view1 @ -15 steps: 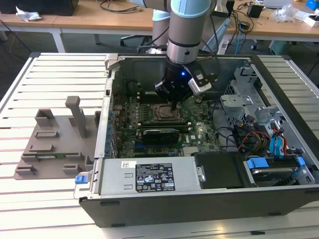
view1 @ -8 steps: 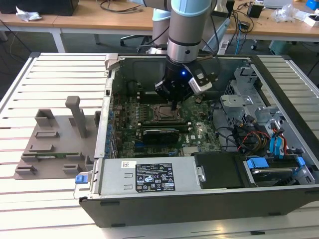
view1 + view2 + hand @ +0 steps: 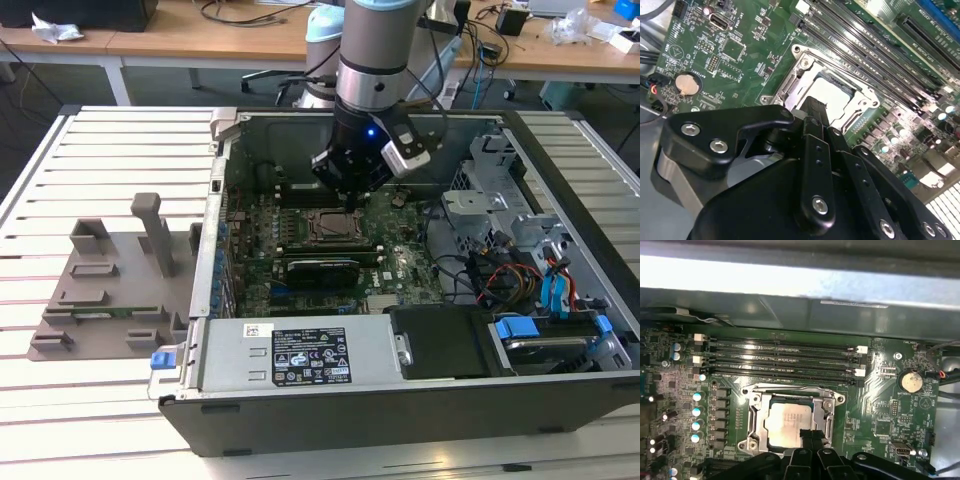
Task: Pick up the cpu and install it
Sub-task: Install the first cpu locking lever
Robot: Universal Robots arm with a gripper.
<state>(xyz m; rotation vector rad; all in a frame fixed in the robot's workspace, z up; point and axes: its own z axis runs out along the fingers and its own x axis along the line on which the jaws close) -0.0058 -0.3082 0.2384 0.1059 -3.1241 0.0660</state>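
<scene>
The cpu lies flat inside the shiny metal-framed socket on the green motherboard, silvery top facing up. In the second wrist view the cpu shows pale within the socket frame. My gripper hangs just over the cpu's edge, shut with nothing between its fingertips, and its tip covers part of the chip. In the exterior view the gripper hovers low inside the open computer case, right above the socket.
Memory slots run along both sides of the socket. A long black card sits near it, with a coin battery close by. The power supply and a drive cage with cables crowd the case. A grey fixture stands at the exterior view's left.
</scene>
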